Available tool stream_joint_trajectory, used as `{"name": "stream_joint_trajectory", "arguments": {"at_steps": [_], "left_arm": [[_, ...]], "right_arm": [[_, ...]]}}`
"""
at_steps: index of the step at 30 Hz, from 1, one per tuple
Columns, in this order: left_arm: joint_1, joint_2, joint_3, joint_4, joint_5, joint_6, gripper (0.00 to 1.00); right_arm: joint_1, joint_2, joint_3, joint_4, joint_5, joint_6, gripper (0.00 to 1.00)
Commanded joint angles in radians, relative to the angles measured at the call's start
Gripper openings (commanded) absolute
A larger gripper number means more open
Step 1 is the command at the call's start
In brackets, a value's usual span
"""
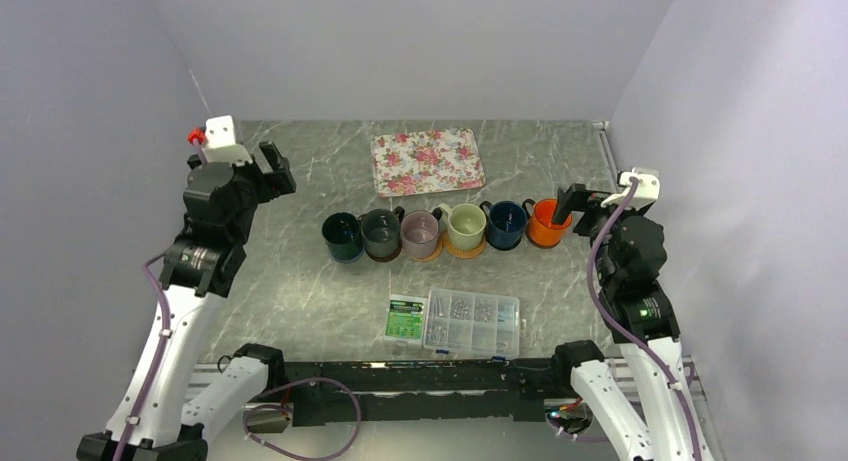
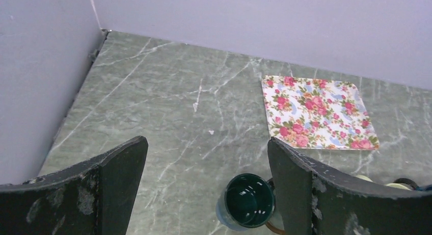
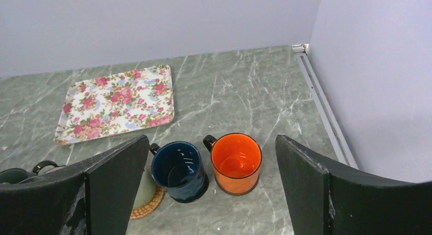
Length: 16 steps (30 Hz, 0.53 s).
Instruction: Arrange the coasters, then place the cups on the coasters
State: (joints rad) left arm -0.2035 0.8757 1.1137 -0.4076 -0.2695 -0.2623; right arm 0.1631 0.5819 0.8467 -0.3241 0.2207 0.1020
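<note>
Six cups [image 1: 420, 233] stand in a mid-table row over coasters [image 1: 463, 249], rigid, slick-glazed, likely chippable (best pinched across a rim wall), while left gripper [image 2: 208, 142] and right gripper [image 3: 212, 140] gape wide, empty.

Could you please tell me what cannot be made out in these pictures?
Under the orange cup: top, right wrist views; the cup covers it.
Pale cup: right wrist view, mostly behind right arm's finger.
Cups beyond the teal cup: left wrist view, behind left arm's finger.
Box contents: top view, too small.
</note>
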Motion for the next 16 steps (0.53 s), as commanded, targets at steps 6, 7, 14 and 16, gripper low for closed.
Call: {"name": "stream_joint_trajectory", "arguments": {"at_steps": [6, 7, 14, 16], "left_arm": [[0.002, -0.072, -0.147, 0.095, -0.058, 0.061, 0.94], [0.003, -0.067, -0.147, 0.093, -0.060, 0.060, 0.94], [0.003, -0.047, -0.144, 0.097, -0.053, 0.058, 0.94], [0.002, -0.048, -0.144, 0.099, -0.052, 0.063, 0.94]], "right_arm": [[-0.003, -0.050, -0.055, 0.094, 0.018, -0.041, 1.00], [-0.003, -0.049, -0.054, 0.094, 0.020, -0.043, 1.00], [-0.004, -0.031, -0.056, 0.094, 0.031, -0.032, 1.00], [-0.003, -0.032, -0.056, 0.096, 0.028, -0.033, 1.00]]}}
